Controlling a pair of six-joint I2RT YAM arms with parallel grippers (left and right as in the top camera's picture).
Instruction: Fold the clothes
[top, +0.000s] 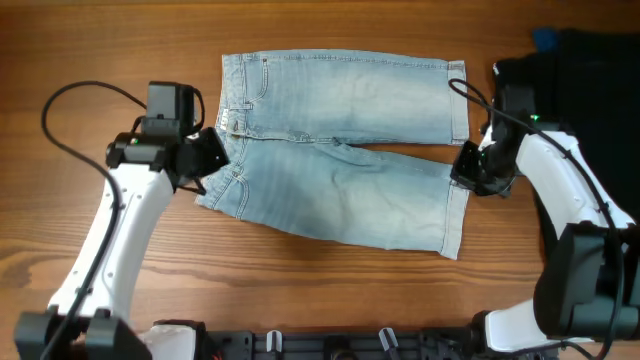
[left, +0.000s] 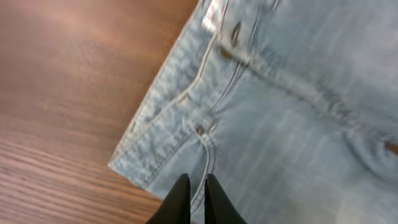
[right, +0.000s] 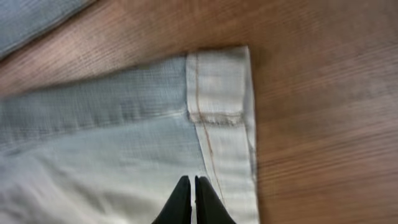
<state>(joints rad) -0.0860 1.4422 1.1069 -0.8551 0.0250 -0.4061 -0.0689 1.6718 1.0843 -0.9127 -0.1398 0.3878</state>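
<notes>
The light-blue denim shorts lie flat on the wooden table, waistband to the left and cuffed leg hems to the right, the near leg angled away from the far one. My left gripper is at the waistband's near left corner; in the left wrist view its fingers are shut over the pocket seam of the shorts. My right gripper is at the near leg's hem; in the right wrist view its fingers are shut over the denim, just left of the cuff. The fabric looks flat and unlifted at both.
A black garment lies at the table's right edge, behind the right arm, with a small blue item at its top. Bare wooden table surrounds the shorts. Arm bases and cables stand at the front edge.
</notes>
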